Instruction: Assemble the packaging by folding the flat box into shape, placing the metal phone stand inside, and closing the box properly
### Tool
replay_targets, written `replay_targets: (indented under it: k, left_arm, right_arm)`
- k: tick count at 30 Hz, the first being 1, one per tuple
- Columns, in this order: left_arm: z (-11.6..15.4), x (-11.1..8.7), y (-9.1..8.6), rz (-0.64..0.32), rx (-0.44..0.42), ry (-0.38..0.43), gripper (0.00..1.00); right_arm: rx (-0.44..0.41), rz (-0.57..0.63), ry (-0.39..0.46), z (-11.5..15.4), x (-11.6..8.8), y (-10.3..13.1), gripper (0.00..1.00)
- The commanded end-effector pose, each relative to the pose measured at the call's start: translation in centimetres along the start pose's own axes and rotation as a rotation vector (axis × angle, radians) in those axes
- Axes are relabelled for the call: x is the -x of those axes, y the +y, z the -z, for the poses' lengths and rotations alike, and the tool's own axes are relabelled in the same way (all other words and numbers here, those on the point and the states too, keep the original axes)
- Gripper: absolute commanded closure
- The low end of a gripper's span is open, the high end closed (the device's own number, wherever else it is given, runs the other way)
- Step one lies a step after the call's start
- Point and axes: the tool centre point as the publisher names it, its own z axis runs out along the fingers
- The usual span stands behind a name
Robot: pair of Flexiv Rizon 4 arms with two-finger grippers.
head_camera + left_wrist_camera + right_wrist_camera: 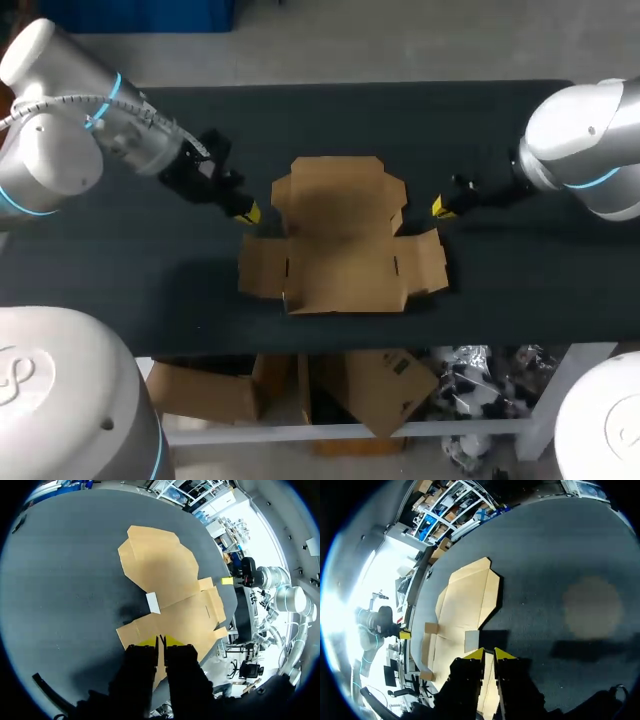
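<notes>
Dark matting is covering the table point(500, 290) in the head view, and the flat box point(340, 245) is lying unfolded at its middle. Its side flaps are spreading out to both sides and its broad lid panel is pointing toward the far edge. The left gripper point(247, 212) is hanging just beside the box's left side, near the notch where the lid panel meets a side flap. The right gripper point(439, 207) is sitting just off the box's right side at about the same level. Whether either is touching the cardboard cannot be told from above.

Seen from the left wrist, the left gripper point(160, 641) is holding its fingers almost together, with only a thin slit showing between the yellow tips and nothing in it. The tips are hovering at the edge of the nearest side flap, and the flat box point(165, 580) is stretching away ahead of them. A small pale tab point(153, 603) is showing at the box's edge just ahead of the tips. The right gripper point(227, 580) is showing beyond the box's far side.

Seen from the right wrist, the right gripper point(488, 654) is likewise pinching its fingers to a narrow slit, gripping nothing. The flat box point(465, 600) is lying ahead of it, the pale tab point(471, 641) just ahead of the tips, and the left gripper point(404, 634) is standing past the far flaps.
</notes>
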Motion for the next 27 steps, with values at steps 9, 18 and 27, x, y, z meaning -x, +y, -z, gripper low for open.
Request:
replay_targets:
  k: [9,18,27]
  left_arm:
    - [1.1,1.1,-1.5,-0.024,0.002,0.042,0.0]
    - [1.4,1.2,-2.8,-0.034,0.0,0.066,0.0]
    - [1.7,1.0,-3.7,-0.042,-0.008,0.066,0.0]
  right_arm:
    - [-0.009,0.008,0.352,-2.2,0.4,3.0,0.69]
    - [-0.011,0.006,0.382,-3.3,0.8,4.6,0.6]
    - [-0.019,-0.048,0.405,-4.4,1.0,5.5,0.56]
